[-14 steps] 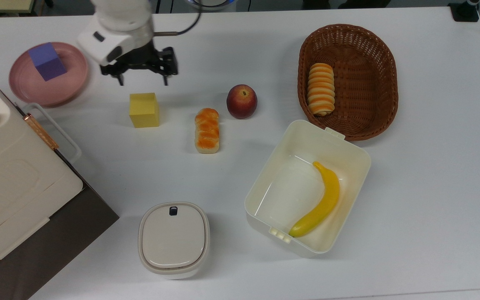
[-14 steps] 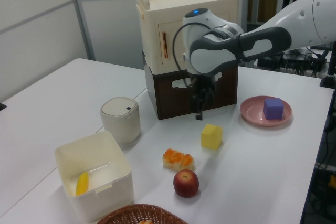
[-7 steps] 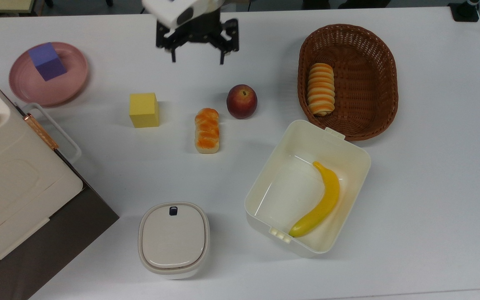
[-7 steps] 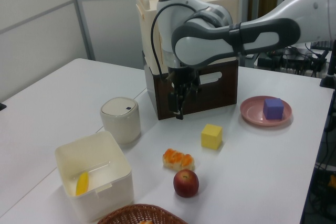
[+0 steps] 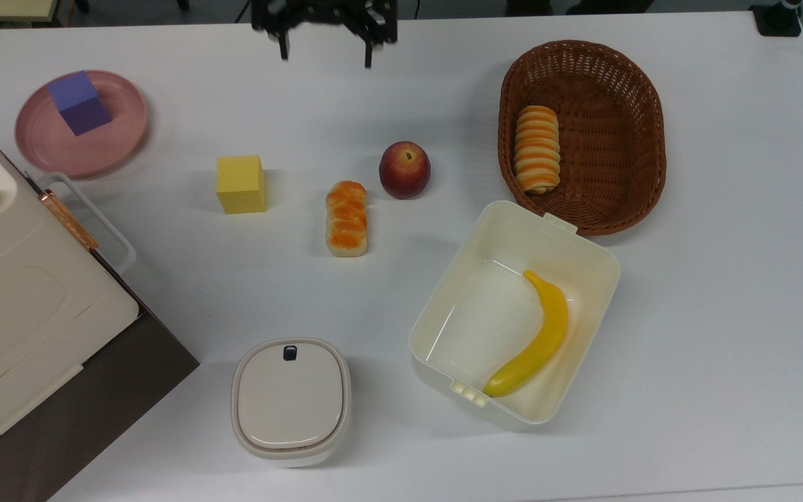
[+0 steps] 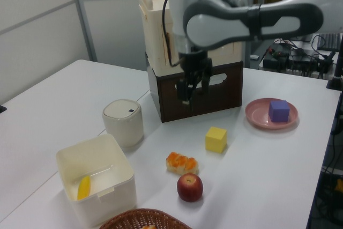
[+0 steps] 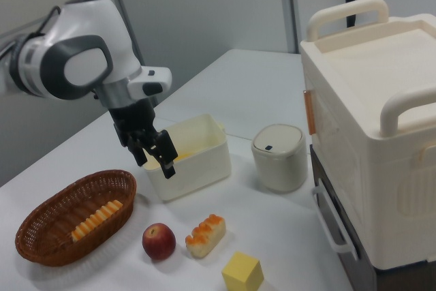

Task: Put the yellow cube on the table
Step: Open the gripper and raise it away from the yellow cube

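Observation:
The yellow cube [image 5: 241,183] rests flat on the white table [image 5: 722,279], free of any grip. It stands to the top view's left of a small bread loaf [image 5: 346,217]. My gripper [image 5: 325,54] hangs open and empty high above the table's far edge in the top view, well away from the cube. In the left view the gripper [image 6: 192,92] is raised in front of the brown cabinet, above and to the left view's left of the cube [image 6: 216,139]. In the right view the gripper [image 7: 157,166] hovers with fingers spread, far from the cube [image 7: 242,272].
A purple cube [image 5: 79,102] sits on a pink plate [image 5: 119,139]. An apple [image 5: 405,169], a wicker basket [image 5: 583,45] with bread, a white box [image 5: 513,209] holding a banana [image 5: 534,335], a lidded pot [image 5: 291,401] and a large cream cabinet [image 5: 25,314] surround the centre.
The open gripper has left the spot just behind the yellow cube, rising and moving to the top view's right and upper edge. The cube has stayed on the table.

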Controlling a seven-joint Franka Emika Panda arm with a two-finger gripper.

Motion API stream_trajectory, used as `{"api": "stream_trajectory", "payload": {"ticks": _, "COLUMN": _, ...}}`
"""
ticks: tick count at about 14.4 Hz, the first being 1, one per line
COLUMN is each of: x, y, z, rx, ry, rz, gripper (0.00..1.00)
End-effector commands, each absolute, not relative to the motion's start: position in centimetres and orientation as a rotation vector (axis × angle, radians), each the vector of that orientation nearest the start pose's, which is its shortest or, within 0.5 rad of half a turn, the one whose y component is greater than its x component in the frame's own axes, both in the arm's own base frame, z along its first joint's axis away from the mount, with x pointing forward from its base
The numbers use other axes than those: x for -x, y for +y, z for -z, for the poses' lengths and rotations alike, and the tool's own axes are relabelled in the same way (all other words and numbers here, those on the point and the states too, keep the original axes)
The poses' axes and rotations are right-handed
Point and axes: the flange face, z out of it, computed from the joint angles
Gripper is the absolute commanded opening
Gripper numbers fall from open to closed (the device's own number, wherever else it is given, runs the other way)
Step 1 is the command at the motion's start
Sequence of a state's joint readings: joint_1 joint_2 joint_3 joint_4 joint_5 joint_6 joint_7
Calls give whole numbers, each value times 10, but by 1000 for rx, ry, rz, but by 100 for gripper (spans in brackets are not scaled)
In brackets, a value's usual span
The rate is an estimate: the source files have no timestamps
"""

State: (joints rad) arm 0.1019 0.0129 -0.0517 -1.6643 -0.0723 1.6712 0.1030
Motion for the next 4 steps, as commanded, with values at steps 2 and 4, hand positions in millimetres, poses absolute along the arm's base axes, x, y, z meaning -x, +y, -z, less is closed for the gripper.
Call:
{"api": "stream_trajectory", "payload": {"ticks": 2, "x": -550, "y": 21, "z": -600, "rx": 3185, "ry": 83, "rz": 3, "gripper": 100}}
{"api": "stream_trajectory", "payload": {"ticks": 4, "x": -550, "y": 20, "z": -600, "rx": 3185, "ry": 90, "rz": 3, "gripper": 100}}
